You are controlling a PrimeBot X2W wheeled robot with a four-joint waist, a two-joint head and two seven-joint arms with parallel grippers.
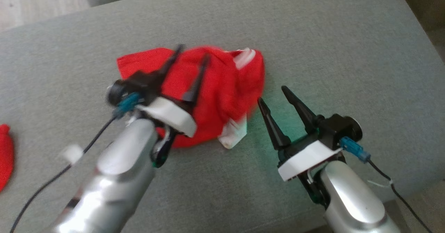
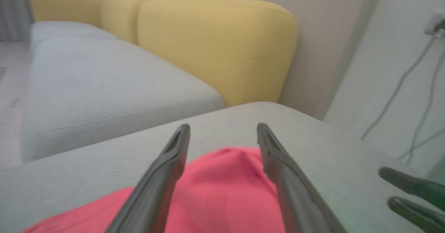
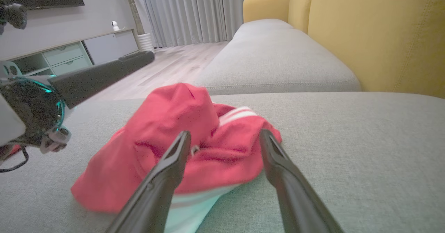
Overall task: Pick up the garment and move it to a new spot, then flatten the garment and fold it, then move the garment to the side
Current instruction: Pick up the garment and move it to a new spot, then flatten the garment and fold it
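Note:
A red garment [image 1: 215, 94] with white stripes lies crumpled in a heap on the grey cushion [image 1: 313, 38]. My left gripper [image 1: 193, 52] hovers above the heap's left part, fingers spread wide with nothing between them; the left wrist view shows the red cloth [image 2: 222, 191] below its open fingers. My right gripper [image 1: 274, 94] stands open just right of the garment's edge, fingertips apart from the cloth. In the right wrist view the garment [image 3: 174, 146] bulges ahead of the open fingers, a white hem at its near edge.
Another red piece [image 1: 5, 156] lies at the cushion's far left edge. A yellow sofa back [image 2: 215, 41] and a grey seat [image 3: 278, 59] stand beyond. Wooden floor [image 3: 167, 66] and a TV cabinet [image 3: 69, 52] lie further off. Cables [image 1: 399, 191] trail from both wrists.

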